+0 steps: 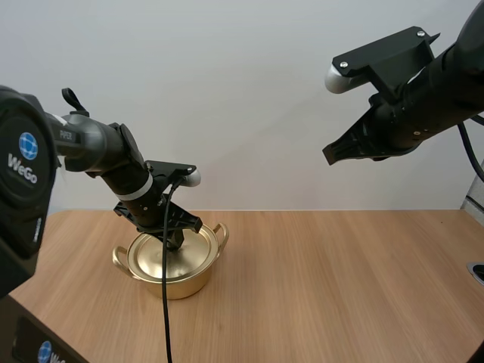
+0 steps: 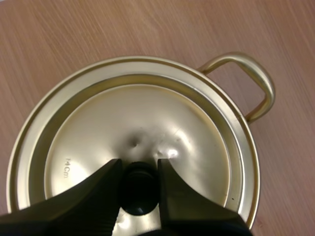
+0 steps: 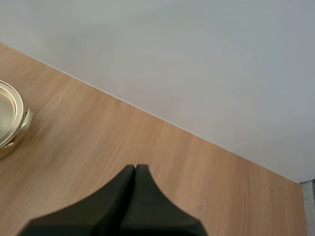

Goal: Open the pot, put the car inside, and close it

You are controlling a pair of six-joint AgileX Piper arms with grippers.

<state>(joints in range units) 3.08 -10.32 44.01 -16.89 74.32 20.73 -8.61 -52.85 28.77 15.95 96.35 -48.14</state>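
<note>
High view: the gold pot (image 1: pixel 170 265) stands on the left part of the wooden table (image 1: pixel 340 265), set back from the near edge and a little in from the far one. Its lid (image 1: pixel 155 255) is seated on it. One side handle points to the right and the other toward the left arm's base. The left gripper (image 1: pixel 176 240) comes down onto the middle of the lid, and its fingertips are hard to make out under the wrist. To the right of the pot the tabletop runs bare to the right edge. The right gripper (image 1: pixel 330 154) hangs high above that stretch, well apart from the pot, its fingers drawn to a single point.

Left wrist view: the two black fingers (image 2: pixel 106 189) stand either side of the lid's black knob (image 2: pixel 139 194) and press its flanks, so the left gripper pinches the knob. The lid sits level inside the pot's rim. One looped pot handle (image 2: pixel 253 83) sticks out over bare wood. The near arc of the rim is covered by the fingers.

Right wrist view: the right gripper's fingers lie together as one dark wedge, holding nothing. Bare table lies under them as far as the wall. A slice of the pot's rim and one handle shows well beyond the fingertips, the rest cut off.
</note>
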